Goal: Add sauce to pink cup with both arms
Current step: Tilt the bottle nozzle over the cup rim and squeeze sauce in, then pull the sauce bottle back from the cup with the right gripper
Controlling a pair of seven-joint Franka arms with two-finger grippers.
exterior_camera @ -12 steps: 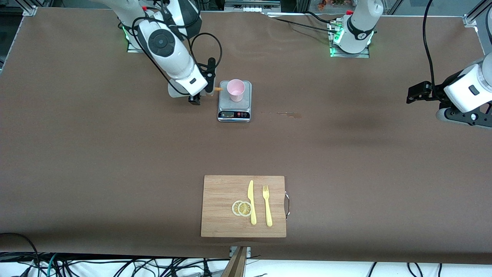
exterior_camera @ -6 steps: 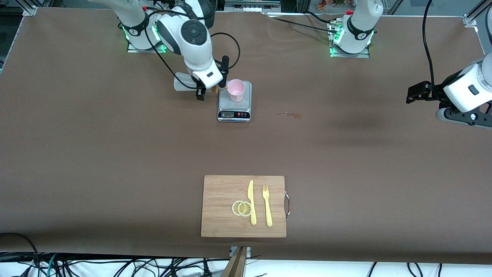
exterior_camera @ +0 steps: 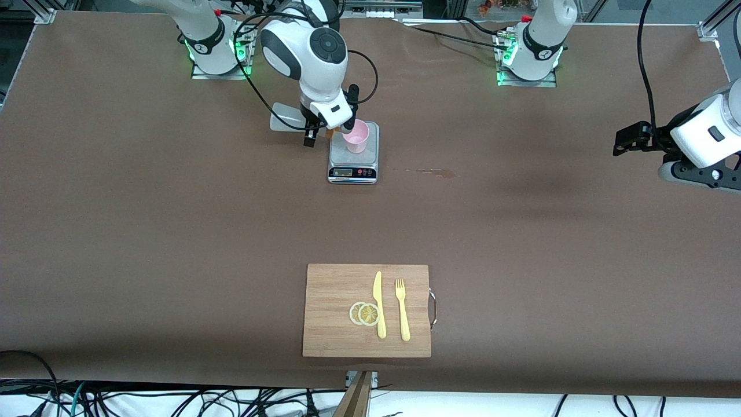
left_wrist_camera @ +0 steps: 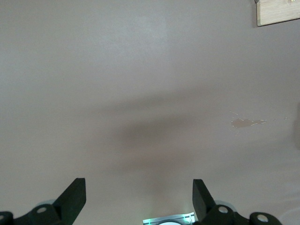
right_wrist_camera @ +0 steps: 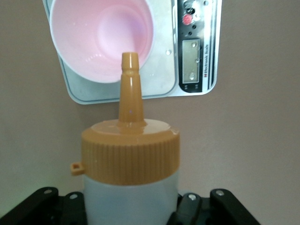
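Observation:
The pink cup (exterior_camera: 356,137) stands upright on a small kitchen scale (exterior_camera: 353,168). My right gripper (exterior_camera: 330,130) is shut on the sauce bottle and holds it tilted over the scale's edge beside the cup. The arm hides most of the bottle in the front view. In the right wrist view the gripper (right_wrist_camera: 131,213) clamps the whitish bottle (right_wrist_camera: 131,197), and its orange nozzle (right_wrist_camera: 130,86) points over the rim of the cup (right_wrist_camera: 101,37), which looks empty. My left gripper (exterior_camera: 622,142) waits open and empty over bare table at the left arm's end; it also shows in its wrist view (left_wrist_camera: 139,197).
A wooden cutting board (exterior_camera: 336,289) lies near the front camera with a yellow knife (exterior_camera: 379,304), a yellow fork (exterior_camera: 402,310) and two lemon slices (exterior_camera: 365,314). A small sauce stain (exterior_camera: 437,171) marks the table beside the scale, toward the left arm's end.
My right arm has swung toward the cup with the bottle, bringing the nozzle from beside the scale to the cup's rim. The left arm has barely moved.

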